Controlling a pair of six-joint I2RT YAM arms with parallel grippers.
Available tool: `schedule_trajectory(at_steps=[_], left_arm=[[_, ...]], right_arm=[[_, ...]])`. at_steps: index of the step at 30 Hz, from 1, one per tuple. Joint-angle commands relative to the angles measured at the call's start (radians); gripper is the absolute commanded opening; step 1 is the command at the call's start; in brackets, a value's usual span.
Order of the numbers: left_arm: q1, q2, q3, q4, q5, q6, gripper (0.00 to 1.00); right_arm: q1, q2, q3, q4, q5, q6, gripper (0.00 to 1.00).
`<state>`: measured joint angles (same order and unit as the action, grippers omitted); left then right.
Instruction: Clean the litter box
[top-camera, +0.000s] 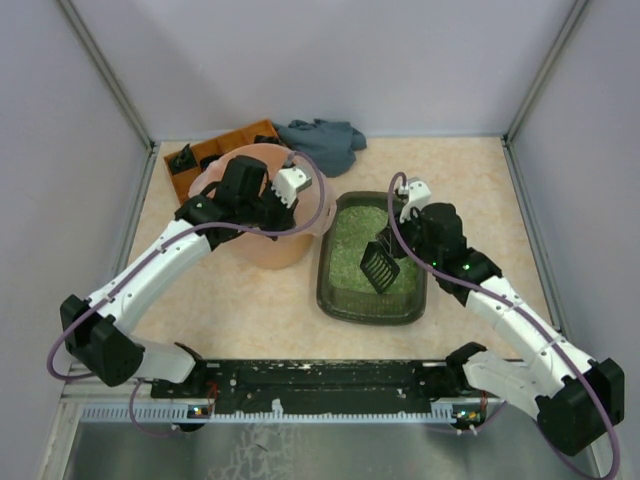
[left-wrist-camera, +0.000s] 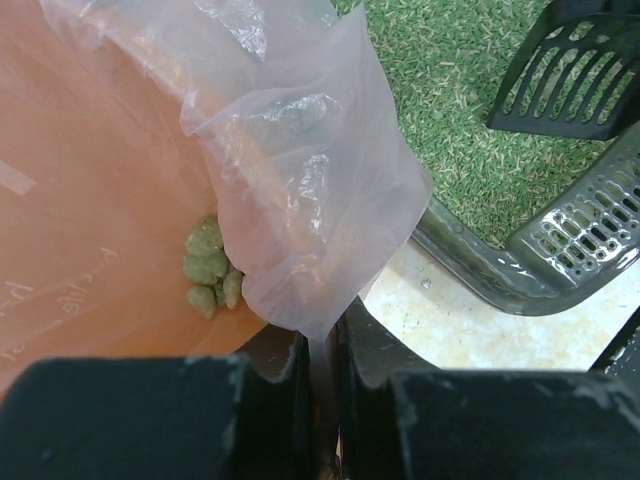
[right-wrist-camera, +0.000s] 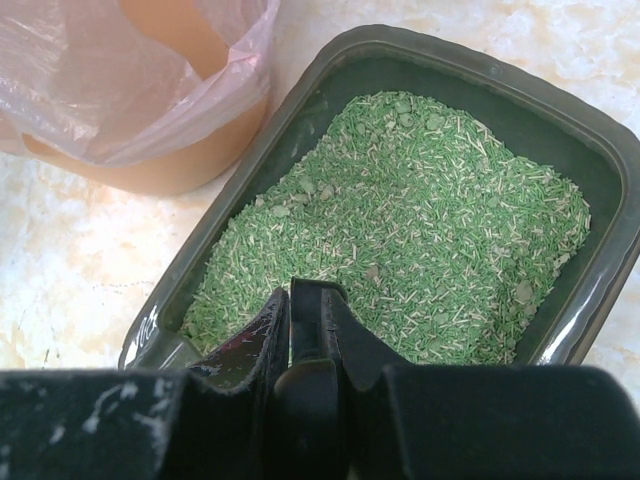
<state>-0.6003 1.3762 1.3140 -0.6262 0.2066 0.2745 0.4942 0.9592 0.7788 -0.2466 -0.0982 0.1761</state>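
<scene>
- On the bag (left-wrist-camera: 300, 180) that lines the bin (top-camera: 268, 250), faint lettering is seen in the left wrist view, too pale and skewed to be read; no other writing is made out.
- One litter box (top-camera: 370, 310) is counted, set on the table (top-camera: 250, 310) just right of the bin and filled with green granules (right-wrist-camera: 420, 220).
- One bin, one bag, one scoop (top-camera: 379, 264), one orange tray (top-camera: 205, 152) and one grey cloth (top-camera: 325, 142) are counted; tray and cloth lie at the back, behind the bin.
- Four or five green clumps (left-wrist-camera: 208, 270) are shown low inside the bin by the left wrist view alone; from above they are hidden by the arm.
- The left gripper (left-wrist-camera: 322, 345) is closed, with the bag's edge pinched between its jaws at the bin's rim nearest the box.
- The right gripper (right-wrist-camera: 305, 320) is clamped on the scoop's black handle.
- The scoop's slotted head is shown over the granules from above; in the right wrist view only the handle is seen.
- Whether the scoop touches the granules cannot be told.
</scene>
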Motion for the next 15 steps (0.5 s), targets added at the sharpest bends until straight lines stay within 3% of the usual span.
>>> schedule_trajectory(at_steps=[1, 4, 10, 15], left_arm=[[-0.003, 0.007, 0.061, 0.126, 0.061, 0.066, 0.00], [-0.003, 0.029, 0.073, 0.129, 0.041, 0.072, 0.00], [-0.003, 0.022, 0.075, 0.139, -0.021, 0.068, 0.50], [-0.003, -0.046, 0.070, 0.181, -0.078, 0.040, 0.64]], right_arm=[[-0.006, -0.030, 0.008, 0.043, 0.008, 0.002, 0.00], [-0.006, -0.033, 0.009, 0.038, 0.013, -0.001, 0.00], [-0.006, -0.021, 0.041, 0.010, 0.038, -0.023, 0.00], [-0.006, 0.009, 0.091, -0.005, 0.054, -0.059, 0.00]])
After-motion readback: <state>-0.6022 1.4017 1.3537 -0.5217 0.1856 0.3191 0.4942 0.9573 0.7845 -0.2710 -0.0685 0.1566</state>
